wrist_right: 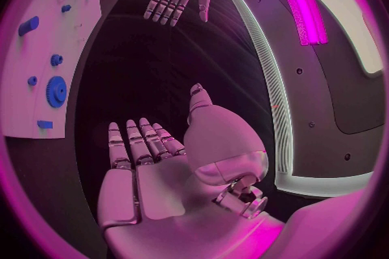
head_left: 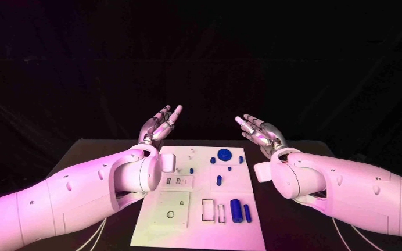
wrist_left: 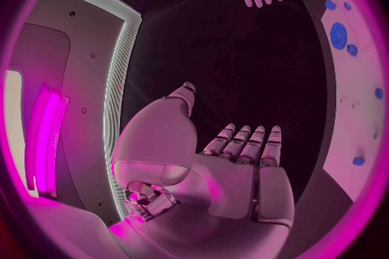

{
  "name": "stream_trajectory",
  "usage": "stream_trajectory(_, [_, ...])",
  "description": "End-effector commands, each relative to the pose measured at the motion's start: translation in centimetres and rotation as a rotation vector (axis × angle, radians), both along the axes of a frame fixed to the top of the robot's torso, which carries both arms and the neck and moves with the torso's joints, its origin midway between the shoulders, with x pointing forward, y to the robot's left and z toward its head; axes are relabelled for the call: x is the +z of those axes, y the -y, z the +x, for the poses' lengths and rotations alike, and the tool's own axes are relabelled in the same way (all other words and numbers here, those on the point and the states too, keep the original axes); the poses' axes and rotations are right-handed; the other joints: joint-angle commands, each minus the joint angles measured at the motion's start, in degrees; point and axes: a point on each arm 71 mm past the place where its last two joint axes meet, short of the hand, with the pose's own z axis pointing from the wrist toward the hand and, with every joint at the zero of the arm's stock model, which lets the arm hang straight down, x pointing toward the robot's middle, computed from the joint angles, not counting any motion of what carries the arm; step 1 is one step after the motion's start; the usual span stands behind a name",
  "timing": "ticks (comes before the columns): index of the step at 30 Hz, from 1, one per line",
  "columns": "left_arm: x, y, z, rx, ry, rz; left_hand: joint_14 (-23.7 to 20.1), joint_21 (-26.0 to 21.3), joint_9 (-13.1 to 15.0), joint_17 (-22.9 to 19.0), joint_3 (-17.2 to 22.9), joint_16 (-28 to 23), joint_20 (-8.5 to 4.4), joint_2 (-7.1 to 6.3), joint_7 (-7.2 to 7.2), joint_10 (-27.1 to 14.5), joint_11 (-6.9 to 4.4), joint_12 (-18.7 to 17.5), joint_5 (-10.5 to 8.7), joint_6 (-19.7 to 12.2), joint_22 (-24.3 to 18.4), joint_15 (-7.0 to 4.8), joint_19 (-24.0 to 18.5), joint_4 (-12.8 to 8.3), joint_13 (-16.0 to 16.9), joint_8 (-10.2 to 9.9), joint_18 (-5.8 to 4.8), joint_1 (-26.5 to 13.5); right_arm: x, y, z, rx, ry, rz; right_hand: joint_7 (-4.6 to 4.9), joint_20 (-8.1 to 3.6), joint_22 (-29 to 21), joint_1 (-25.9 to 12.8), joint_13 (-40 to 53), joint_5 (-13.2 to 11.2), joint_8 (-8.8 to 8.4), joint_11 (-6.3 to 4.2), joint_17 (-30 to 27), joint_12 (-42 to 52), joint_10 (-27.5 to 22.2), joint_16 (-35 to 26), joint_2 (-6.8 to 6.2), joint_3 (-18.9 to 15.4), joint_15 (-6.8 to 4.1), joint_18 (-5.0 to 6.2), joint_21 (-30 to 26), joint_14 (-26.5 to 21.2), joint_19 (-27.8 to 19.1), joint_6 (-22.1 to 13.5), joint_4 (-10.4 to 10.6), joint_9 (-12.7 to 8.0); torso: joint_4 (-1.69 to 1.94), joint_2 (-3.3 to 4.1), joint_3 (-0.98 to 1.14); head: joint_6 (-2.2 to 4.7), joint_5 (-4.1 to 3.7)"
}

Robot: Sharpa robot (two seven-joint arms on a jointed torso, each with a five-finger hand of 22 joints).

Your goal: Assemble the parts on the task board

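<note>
2 silver many-fingered hands are up in the air in the head view, and you can see both hold nothing. Your left hand is spread wide above the far left corner of the flat white plastic task board. Your right hand is spread wide too, above the far right corner. The board lies flat in the middle of the black table. On it sit small blue plastic parts: a round blue disc with a toothed rim near the far edge, a fat blue peg lying on its side near you, and a thin blue bar just beside the peg. I think these pieces are light, hard and a bit slippery, so pinch them softly with the fingertips. Take the peg by its round sides. Take the disc by its rim.

From the left wrist view, your left hand's palm faces inward with the fingers straight and apart. The right hand shows too, far across, and it is spread out. The white board runs along one side with the blue disc on it.

From the right wrist view, your right hand's palm is flat with the fingers straight. It has nothing in it. The blue disc and the fat peg lie on the board, well apart from the hand.

The table looks smooth and dark. All around it is black, with lots of room to move.
</note>
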Motion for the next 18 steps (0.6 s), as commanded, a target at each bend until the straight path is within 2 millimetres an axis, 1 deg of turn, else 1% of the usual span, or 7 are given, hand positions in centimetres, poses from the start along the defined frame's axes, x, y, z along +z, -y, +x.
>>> stream_trajectory(1, [0.2,0.5,0.0,-0.059,-0.002,-0.063,4.2,1.2,0.5,0.6,0.6,1.2,0.82,0.73,7.31,3.8,2.50,1.0,0.29,3.6,0.5,1.28,1.6,-0.7,0.5,0.9,1.45,4.0,-0.2,-0.9,0.0,0.164,-0.040,-0.012,5.67,0.89,1.0,11.0,0.8,-4.4,1.55,1.96,1.2,1.4,9.0,2.2,-0.21,2.8,1.55,0.58,2.6,12.9,4.1,8.4,-6.4,0.9,0.00,0.00,0.00,0.00,0.00])
stream_trajectory(5, [0.2,0.5,0.0,-0.059,-0.002,-0.063,10.8,3.2,1.0,1.3,0.7,2.8,0.91,1.26,8.58,9.8,4.34,2.0,0.29,8.3,1.5,1.38,5.6,-2.1,1.1,1.9,1.59,5.4,-0.2,-0.9,0.0,0.180,-0.045,-0.018,5.37,0.78,3.4,15.5,1.6,-5.2,3.46,3.07,2.0,3.6,22.3,4.7,-1.14,5.4,2.13,-0.01,8.2,27.1,15.1,18.7,-10.6,1.9,0.00,0.00,0.00,0.00,0.00])
stream_trajectory(6, [0.3,-0.4,-0.1,-0.077,0.014,-0.062,13.4,4.3,1.2,1.5,0.8,3.5,0.92,1.40,8.83,12.4,4.79,2.5,0.30,10.1,2.0,1.23,7.6,-2.5,1.3,2.2,1.30,5.9,0.5,-0.2,0.8,0.189,0.073,-0.151,5.46,0.83,4.0,16.1,1.7,-5.3,3.83,3.04,2.1,4.0,25.9,5.2,-1.23,6.1,2.07,0.13,9.9,31.1,18.8,21.4,-11.4,2.0,0.05,0.29,0.03,-1.02,-0.14])
stream_trajectory(8, [0.4,-0.7,-0.1,-0.083,0.023,-0.054,19.4,6.4,1.7,2.1,0.9,5.0,0.83,1.58,9.05,18.2,4.74,3.6,0.30,14.1,3.0,0.68,11.8,-3.3,1.7,3.1,1.28,6.7,0.7,0.0,1.1,0.184,0.111,-0.196,5.36,0.71,5.2,17.3,1.9,-5.8,4.86,2.00,2.2,5.0,32.3,6.1,-1.58,7.1,1.06,1.02,13.1,35.7,25.8,27.7,-12.8,2.4,0.07,0.51,0.04,-1.12,-0.13])
stream_trajectory(11, [0.7,-1.1,-0.1,-0.092,0.040,-0.040,36.0,13.6,3.0,4.0,1.2,10.1,0.55,1.58,8.56,36.3,3.05,8.4,0.27,26.1,6.2,-1.61,26.1,-5.3,3.5,6.1,3.22,8.8,1.1,0.3,1.4,0.184,0.160,-0.258,4.97,0.34,5.6,18.1,1.8,-6.3,5.80,0.55,2.2,5.6,36.7,6.9,-1.81,8.2,-0.47,2.15,15.1,40.7,30.9,35.2,-14.3,2.6,0.18,0.91,-0.02,-1.21,-0.22])
stream_trajectory(14, [1.2,-1.5,0.0,-0.103,0.062,-0.019,44.2,19.1,3.8,4.5,1.9,12.1,0.09,1.17,7.18,42.4,1.24,9.5,0.43,37.7,8.3,-3.81,34.8,-8.6,3.2,8.4,7.11,12.0,1.6,0.5,1.6,0.202,0.219,-0.338,4.31,-0.88,5.7,18.4,1.7,-6.2,5.49,-0.63,2.3,5.4,40.9,7.2,-2.07,9.5,-1.95,2.24,16.4,45.7,35.1,38.6,-15.8,2.2,0.28,1.47,0.00,-1.24,-0.29])
stream_trajectory(18, [1.8,-1.7,0.0,-0.125,0.078,-0.002,50.3,20.1,3.7,5.3,3.0,13.6,-0.08,0.91,5.88,47.3,-0.43,10.3,0.41,41.8,8.5,-5.73,36.1,-10.9,3.2,9.0,7.85,14.2,2.2,0.4,1.7,0.229,0.272,-0.413,3.75,-2.13,5.9,18.2,1.7,-5.6,5.29,-1.58,2.5,4.9,44.2,7.3,-2.11,10.6,-3.19,2.27,17.4,49.4,38.1,41.1,-16.8,2.2,0.36,2.21,0.05,-1.20,-0.32])
